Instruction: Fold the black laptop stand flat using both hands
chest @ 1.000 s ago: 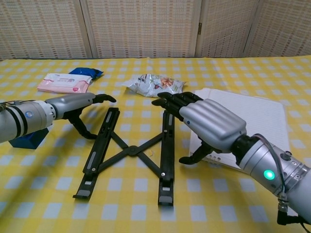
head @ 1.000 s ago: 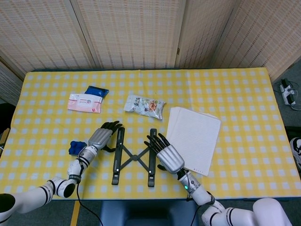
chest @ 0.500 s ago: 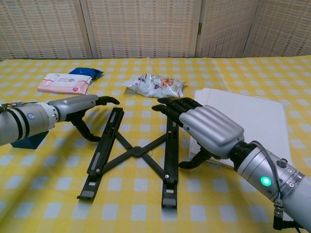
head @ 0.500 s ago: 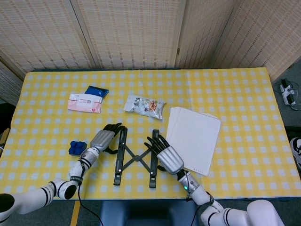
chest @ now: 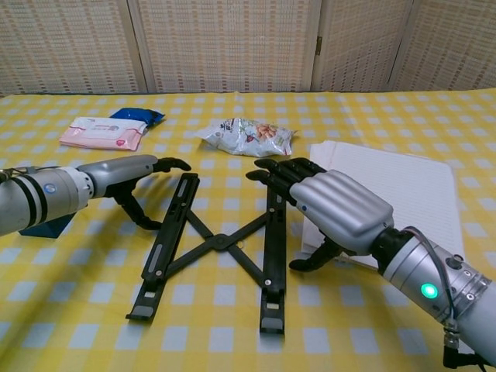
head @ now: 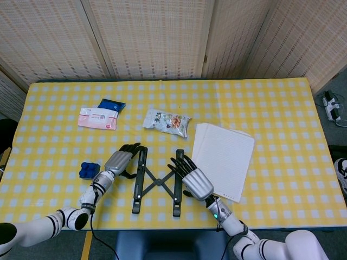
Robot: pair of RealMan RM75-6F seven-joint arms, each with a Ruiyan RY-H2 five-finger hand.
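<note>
Head view high overhead, chest view low, perhaps table-edge; both over the table (head: 271,108).

Stand (head: 156,181) open in an X near tabletop's (head: 282,108) front edge. Left hand (head: 120,160) at left rail's far end, right hand (head: 192,177) beside right rail, fingers spread. Paper (head: 223,160) just right of right hand.

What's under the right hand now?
Its dark fingertips lie over the far end of the black laptop stand's right rail; the palm covers yellow checked cloth beside white paper. Contact is hidden.
</note>
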